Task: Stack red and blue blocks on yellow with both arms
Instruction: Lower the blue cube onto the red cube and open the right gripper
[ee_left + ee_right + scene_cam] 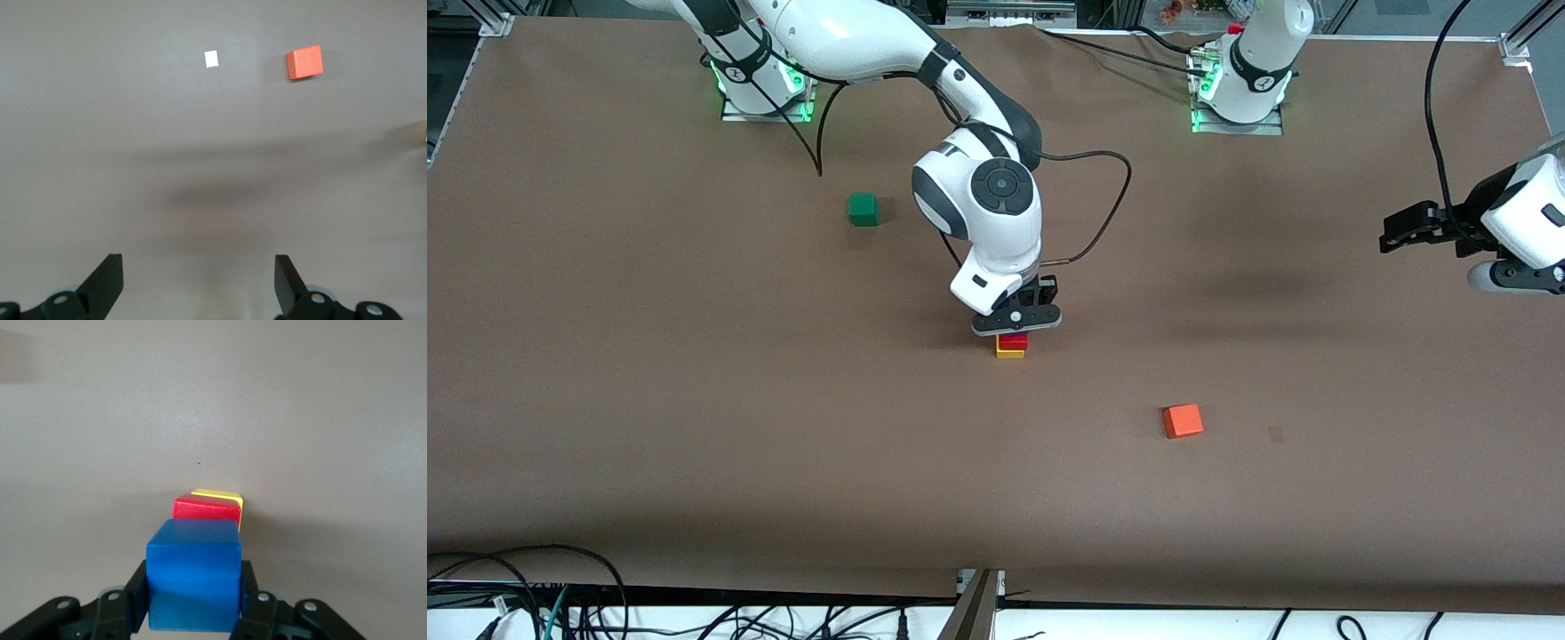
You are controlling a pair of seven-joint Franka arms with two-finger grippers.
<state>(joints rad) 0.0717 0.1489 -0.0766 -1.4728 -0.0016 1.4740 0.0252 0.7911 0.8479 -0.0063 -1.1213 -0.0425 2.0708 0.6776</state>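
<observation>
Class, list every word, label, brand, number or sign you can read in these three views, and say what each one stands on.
None can be read.
Red block, blue block, yellow block, orange cube, green cube: plain faces, no text.
Small white patch on the table: blank.
Small marks on the arm bases: too small to read.

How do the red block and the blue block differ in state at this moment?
The red block rests on the yellow block, touched by no gripper; the blue block is clamped in the right gripper, over the stack. Red is already placed; blue is not yet released. Both are plain cubes of like size.
</observation>
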